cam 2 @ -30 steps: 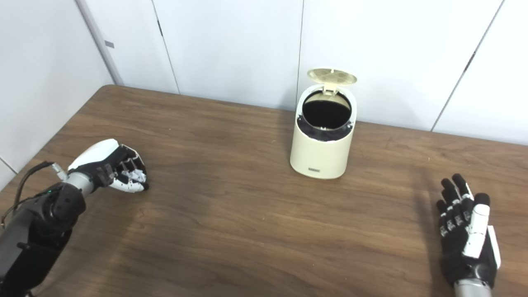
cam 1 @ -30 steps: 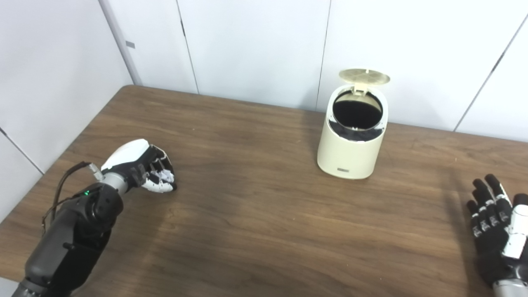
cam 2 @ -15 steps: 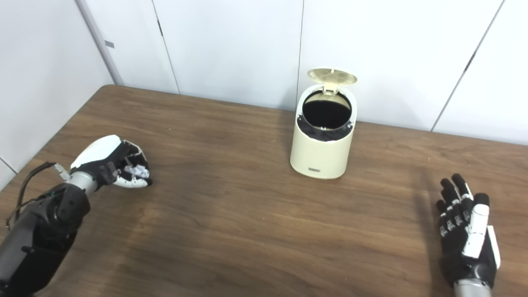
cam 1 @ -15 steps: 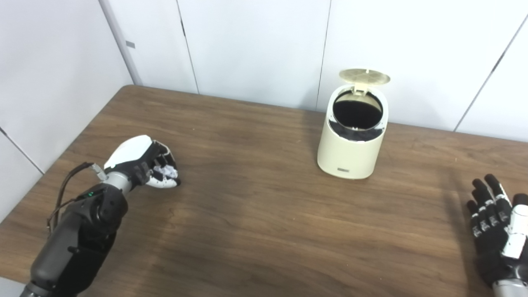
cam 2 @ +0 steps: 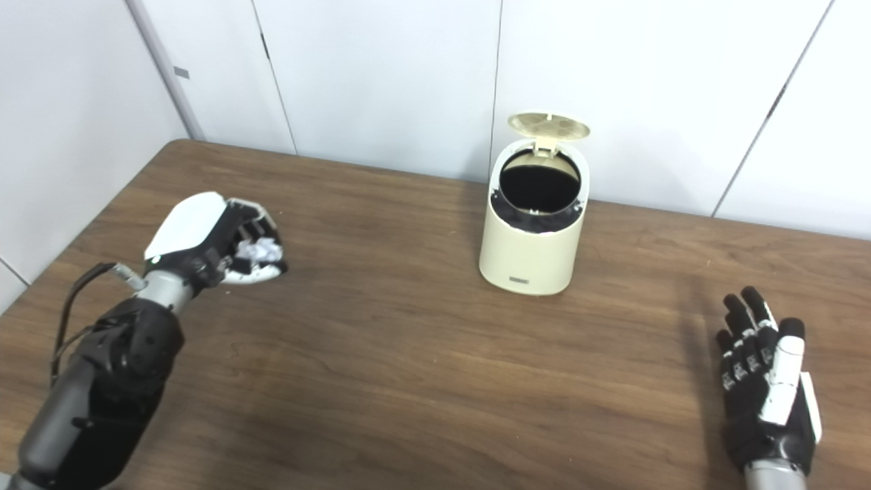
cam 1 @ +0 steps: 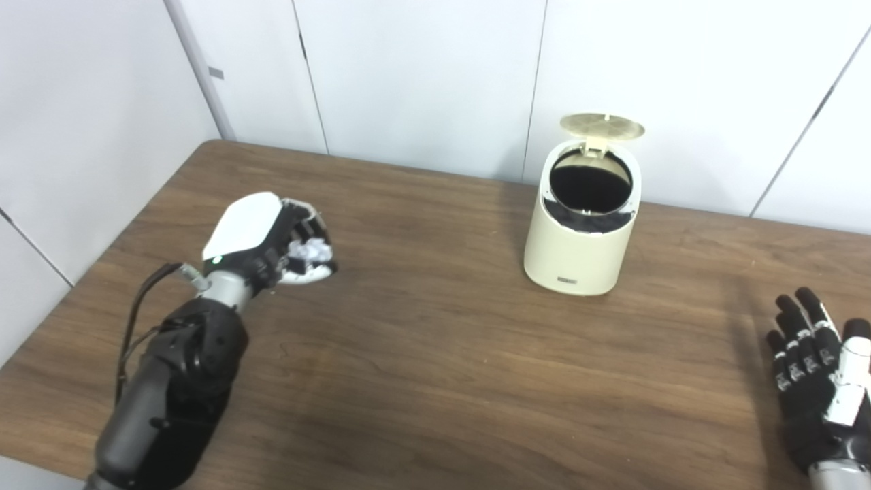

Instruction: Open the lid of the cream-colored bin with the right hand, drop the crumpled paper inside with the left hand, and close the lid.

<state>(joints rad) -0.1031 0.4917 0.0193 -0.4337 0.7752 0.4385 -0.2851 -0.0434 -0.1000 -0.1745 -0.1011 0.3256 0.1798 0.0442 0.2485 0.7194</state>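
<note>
The left hand is closed around the crumpled paper, its fingers curled over the white wad so that only a patch of it shows between them and the thumb. Whether the hand touches the table cannot be told, though its shadow lies on the brown wood just under and to the right of it; the dark forearm runs back toward the bottom-left corner, with a thin black cable looping beside the wrist. The cream-colored bin stands well apart from this hand, toward the far edge of the table and a little right of centre, close to the white wall panels behind it. Its lid is swung up and back on the rear hinge (the ribbed underside faces forward), leaving the round mouth uncovered, and the inside shows only as black, so what lies in it cannot be made out. A small dark label sits low on the bin's front. The right hand is at the near right edge of the table, well away from the bin, holding nothing, with its black fingers stretched out and slightly spread, pointing away from the robot, the palm facing up.
</note>
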